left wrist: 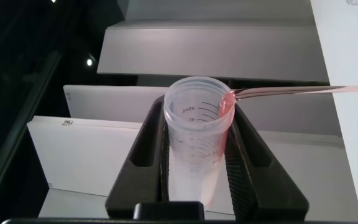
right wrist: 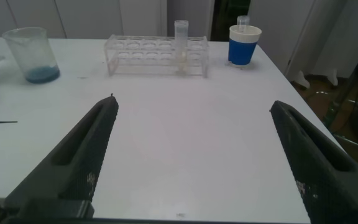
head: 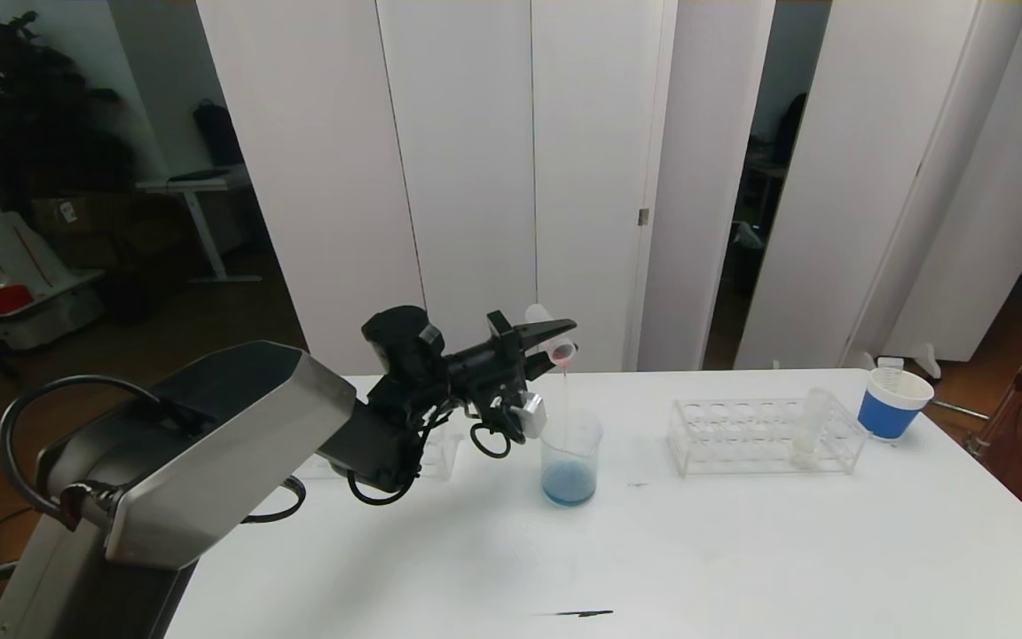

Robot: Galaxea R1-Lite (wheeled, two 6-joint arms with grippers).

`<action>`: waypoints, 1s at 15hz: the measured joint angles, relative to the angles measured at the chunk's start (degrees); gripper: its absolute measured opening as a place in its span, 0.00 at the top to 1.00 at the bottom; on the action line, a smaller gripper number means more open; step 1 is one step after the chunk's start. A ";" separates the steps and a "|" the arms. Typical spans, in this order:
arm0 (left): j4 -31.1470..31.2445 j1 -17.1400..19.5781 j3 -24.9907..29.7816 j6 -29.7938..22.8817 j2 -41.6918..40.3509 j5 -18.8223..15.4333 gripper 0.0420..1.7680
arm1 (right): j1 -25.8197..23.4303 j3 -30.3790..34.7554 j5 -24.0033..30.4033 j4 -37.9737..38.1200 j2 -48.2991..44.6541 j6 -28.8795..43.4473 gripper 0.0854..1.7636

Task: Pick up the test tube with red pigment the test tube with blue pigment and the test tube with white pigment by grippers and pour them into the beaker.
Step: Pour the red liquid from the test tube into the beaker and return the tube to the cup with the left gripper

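Observation:
My left gripper (head: 554,341) is shut on the test tube with red pigment (head: 550,334), tipped mouth-down over the beaker (head: 570,461). A thin pink-red stream (head: 566,399) falls from the tube's lip into the beaker, which holds blue liquid at its bottom. In the left wrist view the tube (left wrist: 197,137) sits between both fingers, with red liquid running off its rim (left wrist: 229,102). The test tube with white pigment (head: 811,431) stands in the clear rack (head: 742,437); it is pale at its bottom. No test tube with blue pigment is in view. My right gripper (right wrist: 194,106) hangs open over bare table.
A blue-and-white paper cup (head: 892,404) with a clear tube in it stands to the right of the rack, near the table's far right corner. A second clear rack (head: 442,453) lies behind my left arm. A dark mark (head: 577,612) lies near the front edge.

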 joint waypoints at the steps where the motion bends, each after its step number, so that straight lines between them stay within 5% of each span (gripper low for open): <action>1: 0.00 0.02 0.00 0.11 0.00 0.00 0.67 | 0.00 0.00 0.02 -0.02 0.00 0.02 0.01; 15: -0.26 0.29 -0.01 0.77 -0.09 0.11 0.67 | 0.00 0.00 0.02 0.00 0.00 0.00 0.01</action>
